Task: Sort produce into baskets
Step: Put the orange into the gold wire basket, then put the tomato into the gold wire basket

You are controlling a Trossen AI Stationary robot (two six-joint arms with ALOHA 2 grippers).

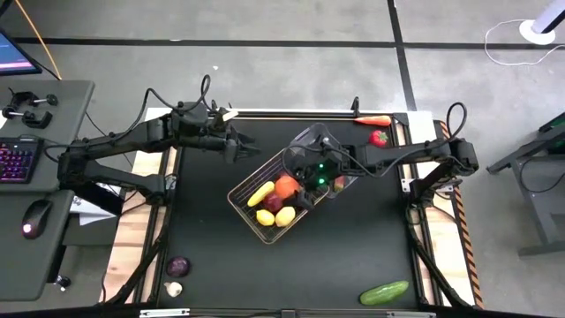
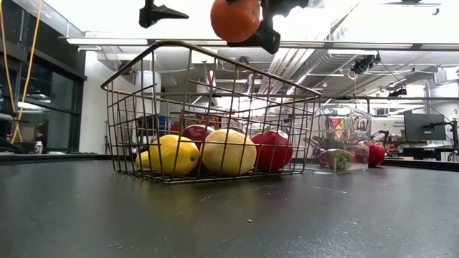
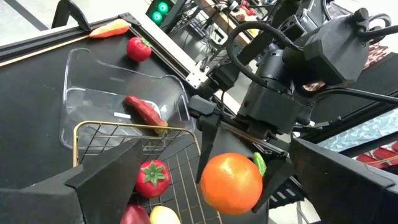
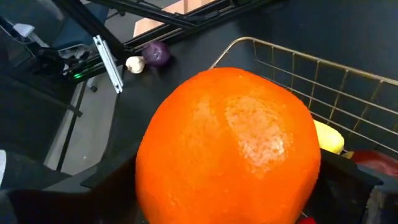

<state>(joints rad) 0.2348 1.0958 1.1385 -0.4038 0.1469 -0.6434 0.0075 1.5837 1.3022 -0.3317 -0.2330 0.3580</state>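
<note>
My right gripper (image 1: 296, 184) is shut on an orange (image 2: 235, 18), above the golden wire basket (image 1: 238, 196) at the table's middle. In the basket lie yellow lemons (image 2: 172, 153), a dark red apple (image 2: 198, 132) and a red tomato-like piece (image 2: 272, 149). The clear tub (image 3: 81, 68) stands just beyond the basket's far right side and holds a red pepper (image 3: 144, 112). My left gripper (image 1: 238, 146) is open and empty, a little above the table, left of the basket's far corner. My right gripper pinches the orange's two opposite sides (image 3: 208, 177) between its two fingers, which come from above and slant down. The orange fills the right wrist view (image 4: 227, 149). It hangs lifted clear above the basket's open top.
A carrot (image 1: 372, 120) and a small red fruit (image 1: 378, 138) lie at the far right. A purple onion (image 1: 178, 265) and white garlic (image 1: 174, 288) lie near the front left corner, a green cucumber (image 1: 384, 292) at the front right.
</note>
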